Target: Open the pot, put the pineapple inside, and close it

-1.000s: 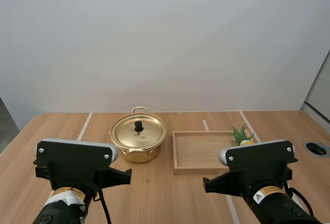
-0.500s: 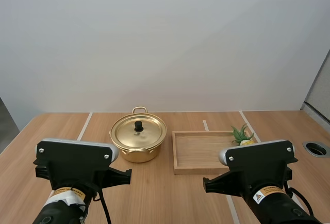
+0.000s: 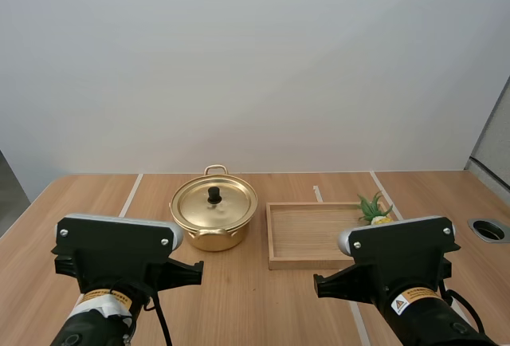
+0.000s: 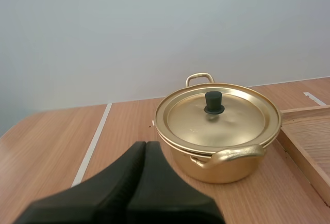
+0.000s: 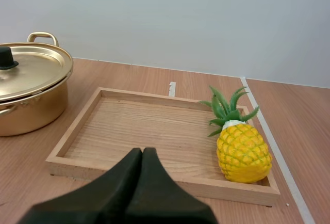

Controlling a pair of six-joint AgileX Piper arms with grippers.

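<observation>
A gold pot [image 3: 213, 214] stands on the table with its lid [image 4: 216, 114] on, a black knob [image 4: 213, 101] in the lid's middle. To its right lies a wooden tray [image 3: 307, 234] holding a small yellow pineapple [image 5: 242, 149] with green leaves, upright at the tray's right end [image 3: 374, 212]. My left gripper [image 4: 144, 149] is shut, its fingers together as one dark wedge, short of the pot. My right gripper [image 5: 142, 156] is shut too, at the tray's near edge [image 5: 154, 175], left of the pineapple.
White tape lines [image 3: 130, 194] run across the wooden table [image 3: 96, 202]. A round grommet hole [image 3: 488, 230] sits at the table's far right. Open tabletop lies left of the pot and in front of the tray.
</observation>
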